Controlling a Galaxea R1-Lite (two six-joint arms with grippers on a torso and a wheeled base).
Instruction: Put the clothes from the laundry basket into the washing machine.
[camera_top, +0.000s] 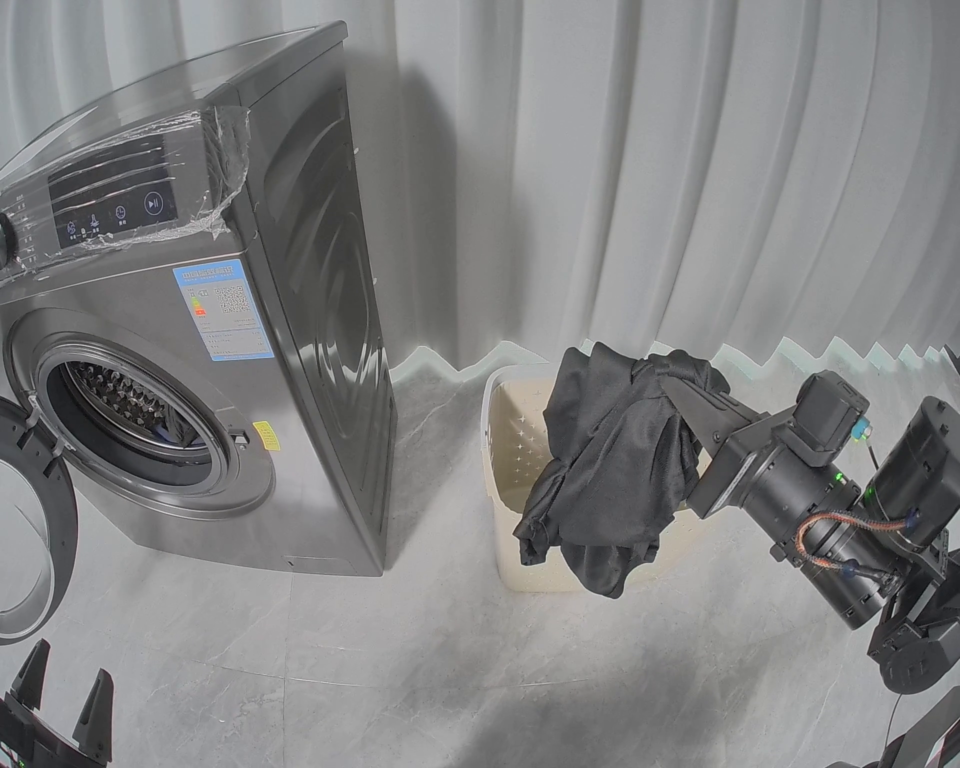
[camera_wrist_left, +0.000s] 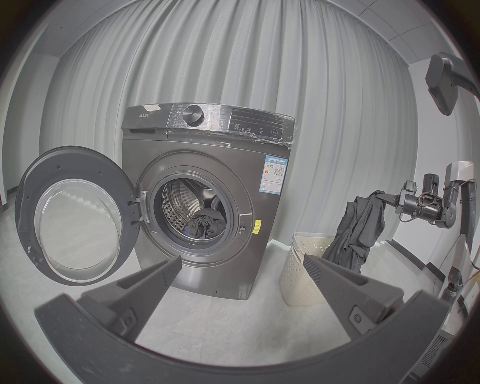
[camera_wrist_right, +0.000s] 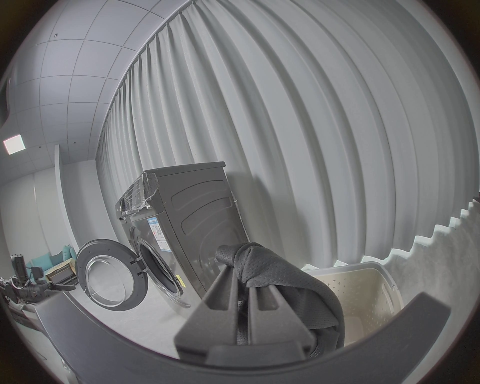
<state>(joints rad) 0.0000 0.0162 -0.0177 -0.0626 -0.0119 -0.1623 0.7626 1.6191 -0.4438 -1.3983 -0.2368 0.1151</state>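
Observation:
A dark grey garment (camera_top: 610, 470) hangs over the cream laundry basket (camera_top: 505, 440), lifted by my right gripper (camera_top: 685, 392), which is shut on its top edge. In the right wrist view the fingers (camera_wrist_right: 245, 312) pinch the cloth (camera_wrist_right: 285, 280). The grey washing machine (camera_top: 200, 300) stands at the left with its round door (camera_top: 30, 530) swung open. Dark clothes (camera_wrist_left: 205, 225) lie inside the drum (camera_wrist_left: 192, 210). My left gripper (camera_top: 62, 700) is low at the near left, open and holding nothing, facing the machine (camera_wrist_left: 210, 190).
White curtains (camera_top: 650, 170) hang behind the machine and basket. The pale tiled floor (camera_top: 400, 640) lies between machine, basket and me. The open door juts out toward my left arm.

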